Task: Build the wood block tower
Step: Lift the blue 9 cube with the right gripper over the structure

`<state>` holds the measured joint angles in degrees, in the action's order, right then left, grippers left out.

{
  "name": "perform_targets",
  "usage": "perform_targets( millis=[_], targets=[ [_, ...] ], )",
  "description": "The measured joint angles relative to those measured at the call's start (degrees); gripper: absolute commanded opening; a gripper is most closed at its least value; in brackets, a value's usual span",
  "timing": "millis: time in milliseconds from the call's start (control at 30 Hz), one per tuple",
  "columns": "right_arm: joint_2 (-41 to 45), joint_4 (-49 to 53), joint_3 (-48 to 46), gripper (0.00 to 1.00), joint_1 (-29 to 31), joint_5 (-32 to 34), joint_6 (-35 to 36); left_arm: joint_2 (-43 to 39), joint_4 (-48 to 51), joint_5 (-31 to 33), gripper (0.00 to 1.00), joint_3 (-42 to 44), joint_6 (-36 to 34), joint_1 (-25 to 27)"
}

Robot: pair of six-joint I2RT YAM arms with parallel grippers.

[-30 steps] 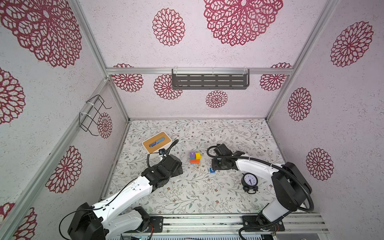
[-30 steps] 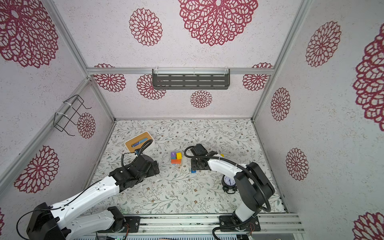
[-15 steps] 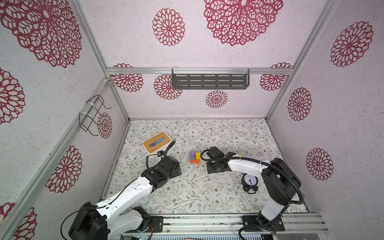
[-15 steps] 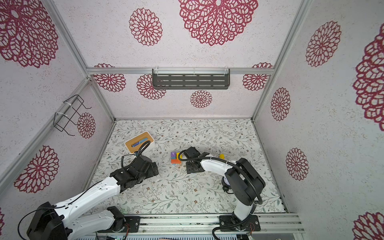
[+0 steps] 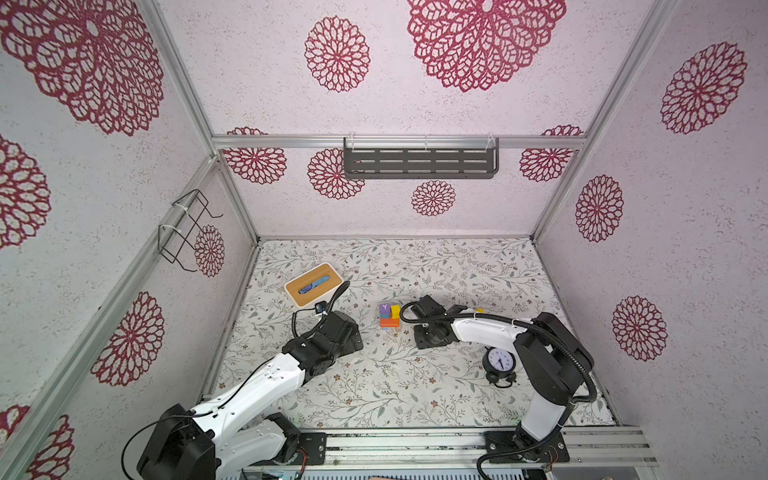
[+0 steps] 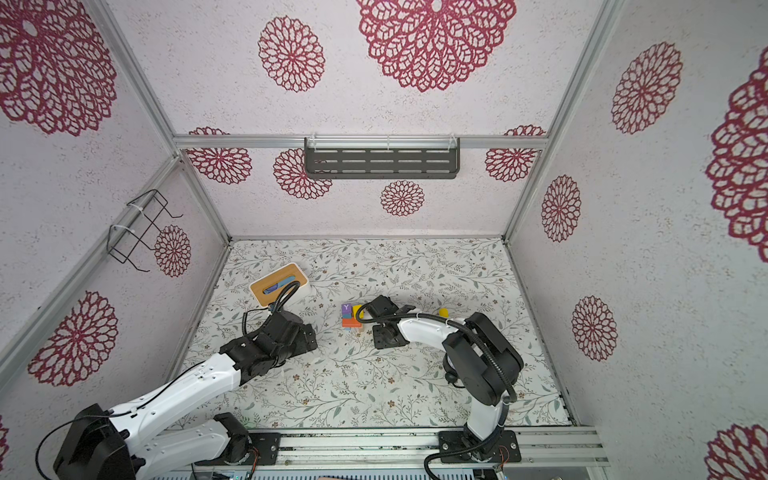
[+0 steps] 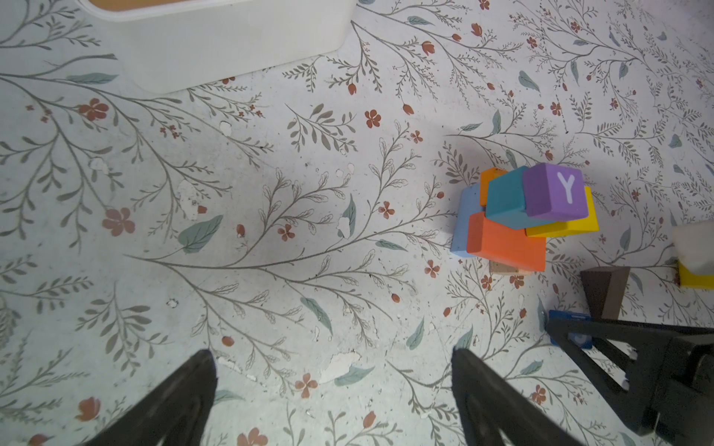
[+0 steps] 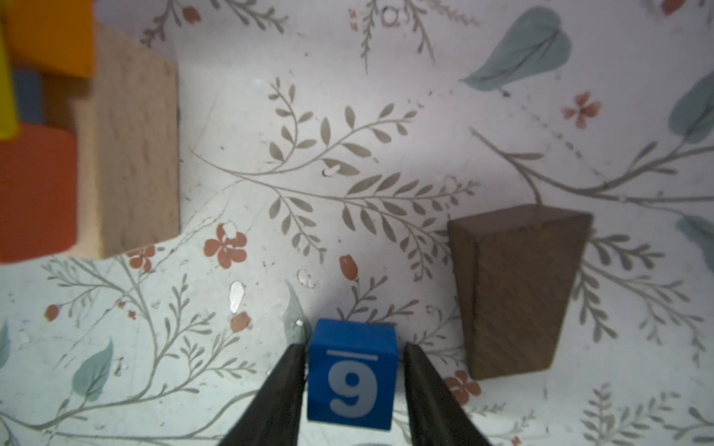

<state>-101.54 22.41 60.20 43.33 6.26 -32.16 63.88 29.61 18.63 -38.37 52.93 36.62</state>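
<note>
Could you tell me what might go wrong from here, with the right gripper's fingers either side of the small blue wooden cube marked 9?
1. The right gripper flanks the blue cube marked 9, but firm contact is unclear; it may slip.
2. The dark brown wooden block stands close by; a finger could knock it.
3. On the multicoloured block tower, the purple Y cube sits off-centre over overhanging layers; another cube might topple it.

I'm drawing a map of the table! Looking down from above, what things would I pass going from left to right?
In a top view: white box with the wooden lid → tower of coloured blocks → black alarm clock. The two arms stretch across several of these, so they are left out.
</note>
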Motion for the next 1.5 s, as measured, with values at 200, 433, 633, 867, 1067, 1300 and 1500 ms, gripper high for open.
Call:
perform_targets(
  millis=[200,433,633,867,1067,1300,1500],
  targets=[
    [-0.09,0.59,1.05,0.3,0.0,0.02,0.11,-0.55,0.0,-0.02,0.97,0.55,0.0,-0.35],
    [-0.09,3.43,4.81,0.3,0.0,0.13,1.11,-0.55,-0.11,-0.11,0.97,0.81,0.0,-0.9],
    [-0.09,6.19,11.69,0.3,-0.02,0.81,3.23,-0.55,-0.22,-0.24,0.97,0.87,0.0,-1.51],
    [-1.79,8.44,19.39,0.31,-0.07,-0.26,5.81,-0.55,-0.24,-0.66,0.97,0.87,-0.35,-2.32],
    [-4.98,9.7,23.65,0.32,-0.11,-1.05,7.65,-0.55,-0.33,-1.46,0.97,0.87,-0.83,-3.48],
    [-6.38,10.73,25.46,0.31,-0.42,-2.25,8.63,0.42,-0.83,-2.08,0.97,0.87,-1.27,-4.2],
    [-6.6,10.71,26.36,0.31,-0.48,-3.34,8.7,1.09,-1.07,-2.78,0.97,0.87,-1.88,-4.66]
  ],
)
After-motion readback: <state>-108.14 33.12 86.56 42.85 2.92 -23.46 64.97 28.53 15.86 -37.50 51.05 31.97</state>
